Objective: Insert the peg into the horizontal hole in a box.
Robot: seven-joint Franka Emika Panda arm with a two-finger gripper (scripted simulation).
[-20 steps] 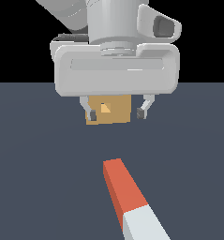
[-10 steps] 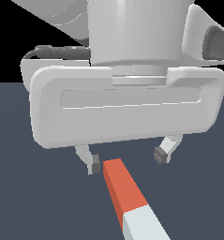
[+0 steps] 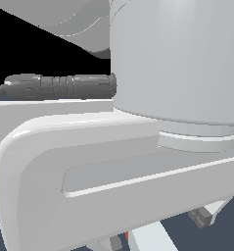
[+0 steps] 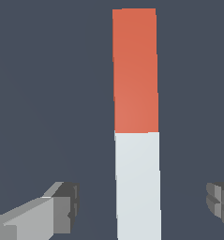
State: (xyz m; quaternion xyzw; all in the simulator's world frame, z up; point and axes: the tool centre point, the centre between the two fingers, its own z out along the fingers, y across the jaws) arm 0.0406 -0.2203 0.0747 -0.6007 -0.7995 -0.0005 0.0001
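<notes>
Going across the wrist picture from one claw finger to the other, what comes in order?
Claw finger → bare dark floor → peg, its white half level with the fingers → bare floor → other finger. Nothing touches the peg.

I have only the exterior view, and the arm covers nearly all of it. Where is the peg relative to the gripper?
Observer: In the wrist view the peg lies between the two fingers, with its white half in the gap.
Operator: Do the fingers touch it?
Observer: No. Bare floor shows on both sides of the peg, so the gripper is open.
Operator: Is the box visible there?
Observer: No. The wrist view shows only the peg, the fingers and the floor.
</notes>
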